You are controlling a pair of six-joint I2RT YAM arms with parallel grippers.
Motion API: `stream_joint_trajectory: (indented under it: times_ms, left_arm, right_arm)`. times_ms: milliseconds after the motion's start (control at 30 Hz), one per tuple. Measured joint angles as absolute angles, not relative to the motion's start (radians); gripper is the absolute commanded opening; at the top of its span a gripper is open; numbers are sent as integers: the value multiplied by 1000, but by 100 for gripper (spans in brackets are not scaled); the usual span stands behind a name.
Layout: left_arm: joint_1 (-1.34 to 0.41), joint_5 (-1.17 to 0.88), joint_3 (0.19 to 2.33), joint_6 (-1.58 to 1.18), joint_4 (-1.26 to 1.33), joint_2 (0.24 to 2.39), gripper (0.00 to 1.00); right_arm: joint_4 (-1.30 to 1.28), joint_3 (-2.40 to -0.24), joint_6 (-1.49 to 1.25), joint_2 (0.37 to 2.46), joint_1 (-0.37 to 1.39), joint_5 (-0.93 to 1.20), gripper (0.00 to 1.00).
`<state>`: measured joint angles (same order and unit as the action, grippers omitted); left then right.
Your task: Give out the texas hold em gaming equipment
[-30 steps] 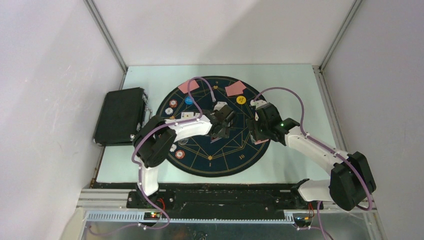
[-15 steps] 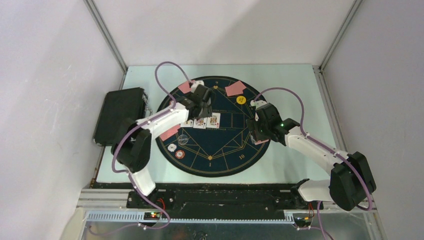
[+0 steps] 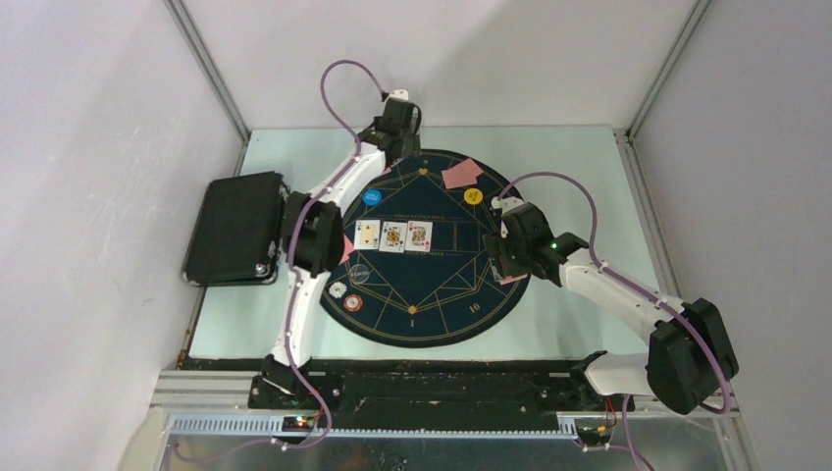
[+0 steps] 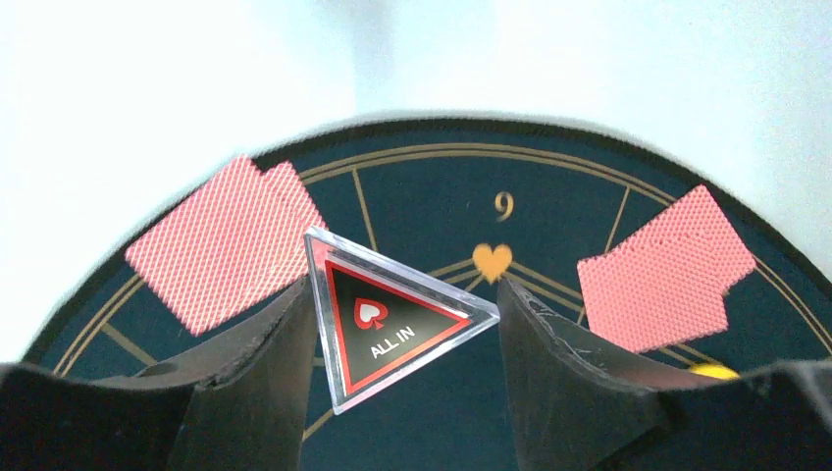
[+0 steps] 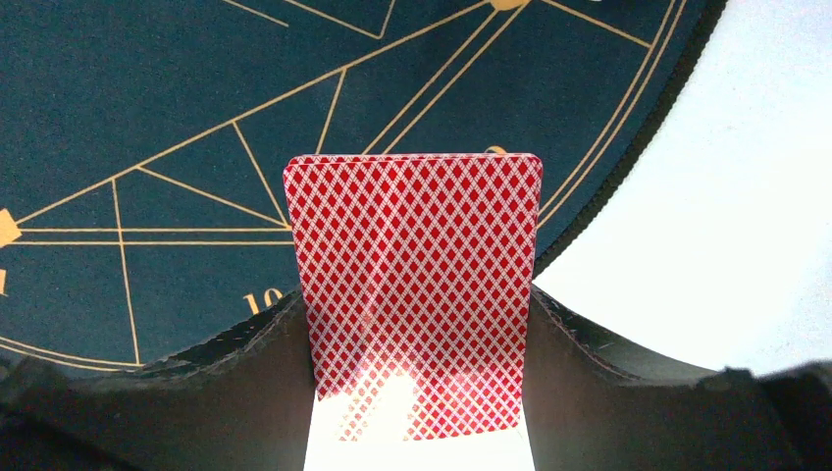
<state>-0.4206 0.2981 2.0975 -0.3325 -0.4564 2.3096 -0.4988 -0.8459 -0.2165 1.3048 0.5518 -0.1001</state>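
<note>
While left gripper [image 4: 402, 294] pinches clear-rimmed red-black "ALL IN" triangular token [image 4: 392, 332], right gripper [image 5: 417, 306] clamps red-lattice-backed cards [image 5: 417, 240]

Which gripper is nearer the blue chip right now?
Left. The left gripper, holding the triangular token, is just beyond the blue chip at the mat's far edge; the right gripper, holding a card, is across the mat.

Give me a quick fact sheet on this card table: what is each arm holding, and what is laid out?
Left gripper: shut on red triangular token, above far edge of mat
Right gripper: holds pink-backed cards, count unclear
Face-up cards: three in a row, mid-mat
Face-down cards: two small piles, far side
Loose chips: blue chip, yellow chip
Black case: left of the mat
</note>
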Motion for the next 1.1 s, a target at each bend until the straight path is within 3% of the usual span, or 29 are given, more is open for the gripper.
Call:
stream_joint_trajectory:
  times_ms: [133, 467, 800, 900, 1000, 1100]
  left_arm:
    - [-413, 278, 2267, -294, -528, 2442, 34]
    - [-398, 276, 2257, -287, -629, 2461, 41]
    - [-376, 256, 2257, -297, -698, 2484, 54]
    - [-371, 250, 2257, -297, -699, 2485, 63]
    - [-367, 246, 2257, -296, -699, 2485, 82]
    - [-367, 239, 2257, -292, -699, 2485, 90]
  right_arm:
    - [-498, -846, -216, 1302, 551, -102, 0]
    - [-498, -846, -216, 1302, 545, -102, 0]
    - [-498, -846, -213, 1302, 545, -103, 0]
    - [-499, -846, -213, 1302, 544, -103, 0]
    - [-499, -846, -213, 1302, 545, -103, 0]
    - [-499, -846, -213, 1302, 545, -104, 0]
